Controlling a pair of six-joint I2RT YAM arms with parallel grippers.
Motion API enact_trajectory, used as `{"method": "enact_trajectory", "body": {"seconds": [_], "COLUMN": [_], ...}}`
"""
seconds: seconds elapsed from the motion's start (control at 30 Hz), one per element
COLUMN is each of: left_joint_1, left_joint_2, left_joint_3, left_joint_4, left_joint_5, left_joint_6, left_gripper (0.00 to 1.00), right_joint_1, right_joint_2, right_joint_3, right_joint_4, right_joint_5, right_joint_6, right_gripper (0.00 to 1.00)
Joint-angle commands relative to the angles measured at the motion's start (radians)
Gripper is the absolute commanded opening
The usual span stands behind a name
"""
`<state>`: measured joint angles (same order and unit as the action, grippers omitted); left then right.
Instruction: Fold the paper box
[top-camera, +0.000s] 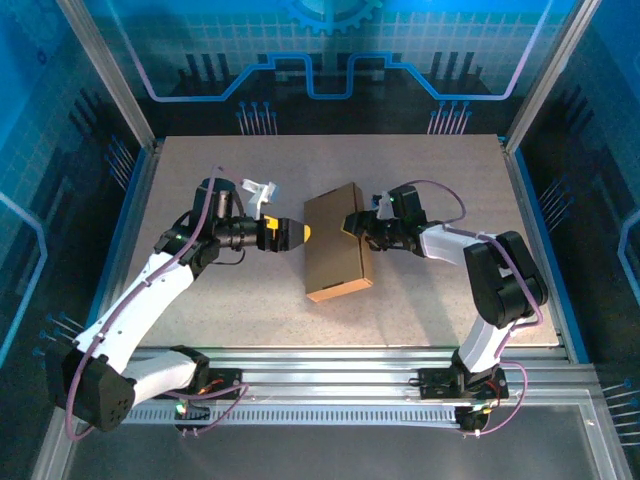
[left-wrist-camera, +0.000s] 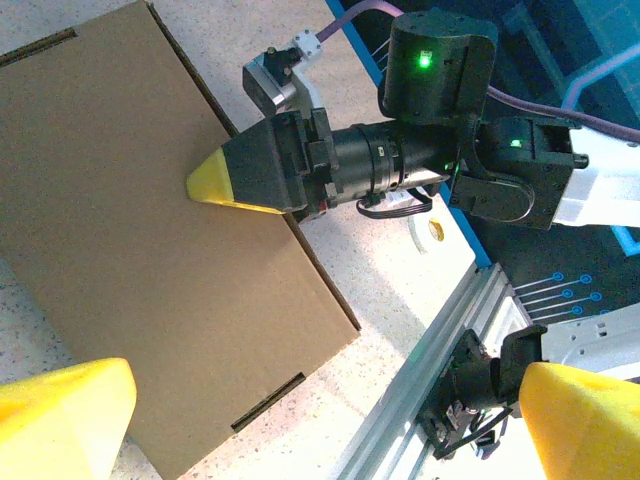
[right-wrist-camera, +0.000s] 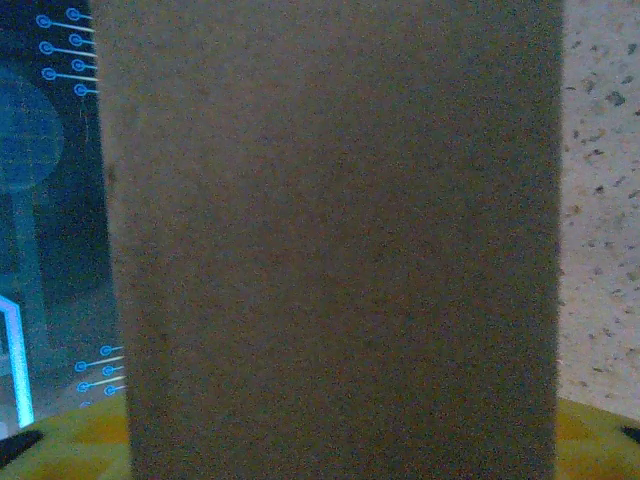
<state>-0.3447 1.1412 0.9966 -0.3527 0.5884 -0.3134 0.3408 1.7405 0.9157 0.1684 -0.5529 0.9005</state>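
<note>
Paper box (right-wrist-camera: 330, 240): right wrist view, blurred; top and bottom cut off by the picture's edges.
Right claw (top-camera: 350, 222): tips hidden at the box's right edge; grip cannot be told.
Left claw (left-wrist-camera: 320, 425): left wrist view, yellow fingertips (left-wrist-camera: 60, 415) cropped at the bottom corners.

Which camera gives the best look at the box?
Top external: the whole box shows, outline and all. Left wrist shows much of its top with two slots; right wrist, a blurred close-up of brown card.

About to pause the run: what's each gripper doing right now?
Left gripper: open, holding nothing.
Right gripper: at the box edge; grip cannot be told.
</note>
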Motion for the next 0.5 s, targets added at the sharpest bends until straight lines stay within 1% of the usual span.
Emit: {"method": "enact_trajectory", "body": {"seconds": [0.0, 0.23, 0.47], "left_joint_1": [-0.01, -0.011, -0.011], "left_joint_2": [-0.003, 0.003, 0.01], "left_joint_3": [-0.015, -0.008, -0.007], "left_joint_4": [0.016, 0.012, 0.013], "left_joint_5": [-0.007, -0.005, -0.003], "left_joint_6": [0.0, 0.005, 0.005], "left_gripper": [0.99, 0.99, 0.99], "right_joint_1": [-0.018, -0.023, -0.023], "right_joint_2": [0.002, -0.019, -0.029], "right_joint_3": [-0.012, -0.017, -0.011], "right_joint_4": [-0.027, -0.087, -0.147], "right_joint_5": [0.021, 0.049, 0.088], "right_joint_6": [-0.03, -0.077, -0.114], "right_gripper": [0.64, 0.78, 0.9]}}
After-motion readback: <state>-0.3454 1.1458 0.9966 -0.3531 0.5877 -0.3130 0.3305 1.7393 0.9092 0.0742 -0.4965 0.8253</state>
